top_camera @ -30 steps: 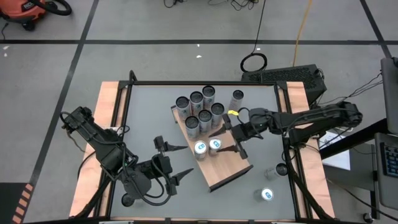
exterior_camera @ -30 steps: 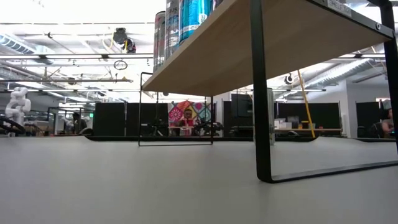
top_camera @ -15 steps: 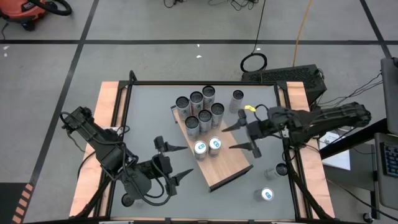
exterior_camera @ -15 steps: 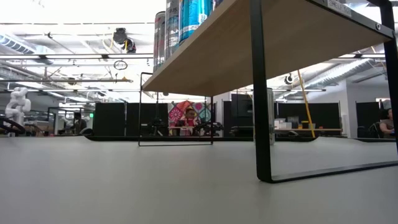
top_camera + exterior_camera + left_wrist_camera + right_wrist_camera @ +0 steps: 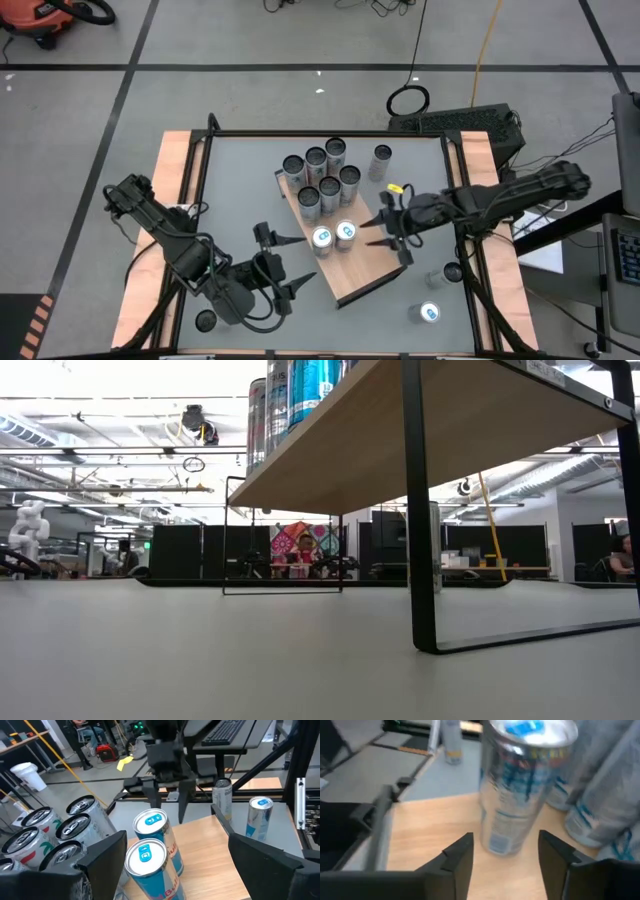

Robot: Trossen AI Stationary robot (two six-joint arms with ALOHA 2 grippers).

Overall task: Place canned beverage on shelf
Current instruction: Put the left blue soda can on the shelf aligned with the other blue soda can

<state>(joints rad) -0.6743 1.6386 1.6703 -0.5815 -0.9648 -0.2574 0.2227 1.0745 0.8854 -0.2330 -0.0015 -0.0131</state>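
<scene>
The shelf (image 5: 362,262) is a light wood board on black legs (image 5: 420,510), standing slantwise at mid-table. Several grey-topped cans (image 5: 325,175) stand at its far end, and two blue-topped cans (image 5: 322,238) (image 5: 346,232) stand upright at its middle. My right gripper (image 5: 380,233) hovers over the board just right of them, open, with the nearer can (image 5: 522,785) ahead of its fingers and untouched. My left gripper (image 5: 290,272) stands open off the board's near left side and looks across at both cans (image 5: 147,840).
Loose cans stand on the grey tabletop: one at the far side (image 5: 381,160), and two near the right edge (image 5: 452,272) (image 5: 430,313). The board's near end (image 5: 375,275) is bare. A black frame (image 5: 460,200) edges the table.
My right gripper has drawn back from the blue-topped can toward the table's right edge, then come a little nearer again and turned. Its fingers have come closer together but still stand apart. The can has stayed upright where it was.
</scene>
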